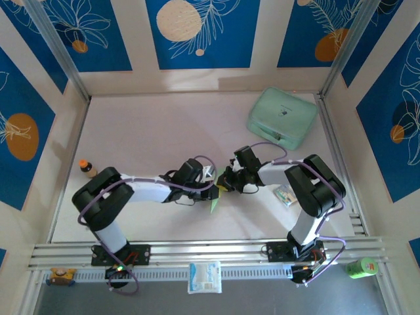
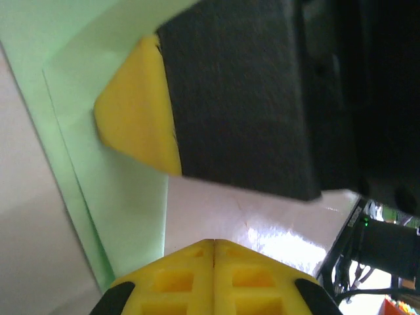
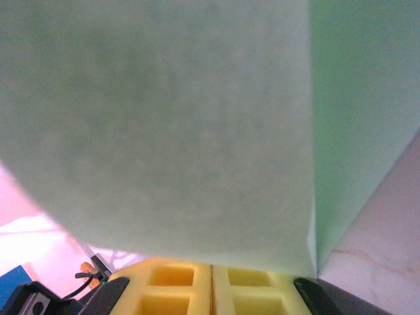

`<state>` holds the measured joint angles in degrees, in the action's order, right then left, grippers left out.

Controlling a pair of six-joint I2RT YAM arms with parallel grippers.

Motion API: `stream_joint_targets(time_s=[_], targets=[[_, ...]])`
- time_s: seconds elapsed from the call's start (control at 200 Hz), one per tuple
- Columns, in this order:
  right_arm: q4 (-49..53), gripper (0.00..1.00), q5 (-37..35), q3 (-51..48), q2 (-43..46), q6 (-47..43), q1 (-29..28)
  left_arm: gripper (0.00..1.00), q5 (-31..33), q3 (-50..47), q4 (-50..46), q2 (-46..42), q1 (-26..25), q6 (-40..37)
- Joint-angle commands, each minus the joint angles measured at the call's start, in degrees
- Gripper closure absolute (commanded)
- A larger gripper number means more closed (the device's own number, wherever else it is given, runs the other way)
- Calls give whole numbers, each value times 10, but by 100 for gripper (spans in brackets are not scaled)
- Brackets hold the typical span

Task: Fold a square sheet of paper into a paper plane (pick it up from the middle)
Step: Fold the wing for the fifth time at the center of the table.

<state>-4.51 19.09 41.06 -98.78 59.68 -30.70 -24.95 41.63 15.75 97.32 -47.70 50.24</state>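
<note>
White tabletop, well off to the near-left of the mint-green case (image 1: 282, 118), is where the square sheet of paper (image 1: 214, 203) is pinched by the closed right gripper (image 3: 211, 266), with the left gripper (image 2: 213, 244) shut just beside it, so the thin sheet could get torn or a crease skewed if it's tugged unevenly.

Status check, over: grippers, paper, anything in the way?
Left gripper shut, at the thin light-green folded paper. Right gripper shut on it, mid-table. Mint-green rounded case far right, clear of the work.
</note>
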Motion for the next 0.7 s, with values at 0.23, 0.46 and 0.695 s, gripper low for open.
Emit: stream_joint_targets(time_s=[0.23,0.46,0.695], targets=[[25,91,-13,-24,11,24,2,98,17,30,-13,59,10,-4],[24,89,-9,-26,41,-6,19,100,31,-17,-40,61,9,-10],[65,87,-16,-2,92,-96,43,100,4,-60,-17,58,9,-24]])
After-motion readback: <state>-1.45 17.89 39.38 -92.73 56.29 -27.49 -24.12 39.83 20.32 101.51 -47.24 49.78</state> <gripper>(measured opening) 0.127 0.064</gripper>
